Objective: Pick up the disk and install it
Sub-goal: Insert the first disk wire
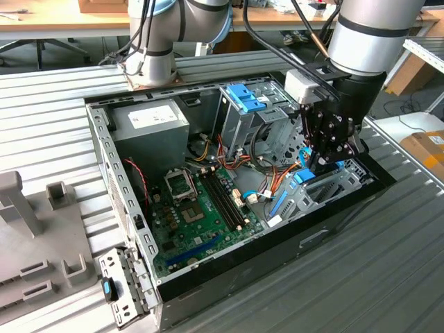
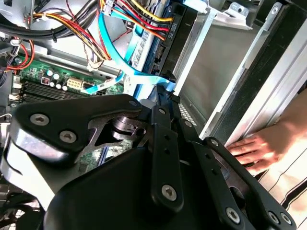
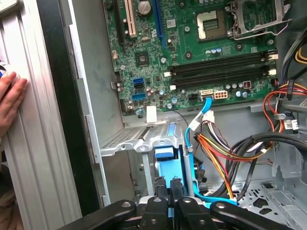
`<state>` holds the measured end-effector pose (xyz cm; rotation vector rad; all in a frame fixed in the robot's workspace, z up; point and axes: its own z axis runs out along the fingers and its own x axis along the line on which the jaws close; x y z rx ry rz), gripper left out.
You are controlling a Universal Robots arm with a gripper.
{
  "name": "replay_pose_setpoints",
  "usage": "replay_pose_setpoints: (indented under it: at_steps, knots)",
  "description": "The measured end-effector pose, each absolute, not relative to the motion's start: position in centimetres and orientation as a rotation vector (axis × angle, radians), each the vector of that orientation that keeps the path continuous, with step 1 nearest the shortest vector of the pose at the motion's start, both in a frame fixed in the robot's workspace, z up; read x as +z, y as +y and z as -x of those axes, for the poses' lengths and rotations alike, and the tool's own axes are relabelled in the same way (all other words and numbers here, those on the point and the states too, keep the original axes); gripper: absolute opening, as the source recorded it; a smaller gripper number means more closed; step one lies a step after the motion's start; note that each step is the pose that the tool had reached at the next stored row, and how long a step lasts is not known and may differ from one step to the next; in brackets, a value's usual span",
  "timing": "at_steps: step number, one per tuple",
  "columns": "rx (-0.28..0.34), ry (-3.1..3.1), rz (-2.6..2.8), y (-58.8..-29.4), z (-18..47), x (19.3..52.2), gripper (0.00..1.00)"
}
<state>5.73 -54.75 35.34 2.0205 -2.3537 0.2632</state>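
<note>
The disk (image 3: 170, 160) stands edge-on in the drive bay at the front corner of the open computer case (image 1: 125, 201); its blue rails and a sliver of grey metal show. In the exterior view it is the blue-edged piece (image 1: 305, 176) directly under my gripper (image 1: 326, 163), on that view's right. In the first wrist view my gripper (image 3: 169, 184) has its two dark fingers close together, tips against the blue end of the disk. Whether they pinch the rail is hidden.
A person's hand (image 3: 9, 98) rests on the ribbed table beside the case wall, also in the second wrist view (image 2: 254, 148). Coloured wires (image 3: 225, 153) and a blue cable (image 2: 112, 52) crowd the bay. The motherboard (image 1: 201, 208), power-supply box (image 1: 149, 125) and blue-latched cage (image 1: 244, 97) occupy the case.
</note>
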Motion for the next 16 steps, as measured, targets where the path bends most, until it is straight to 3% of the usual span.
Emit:
replay_pose_setpoints:
  at_steps: [16]
  knots:
    - [0.208, -2.383, -1.923, -53.5, -6.9, 35.1, 0.15]
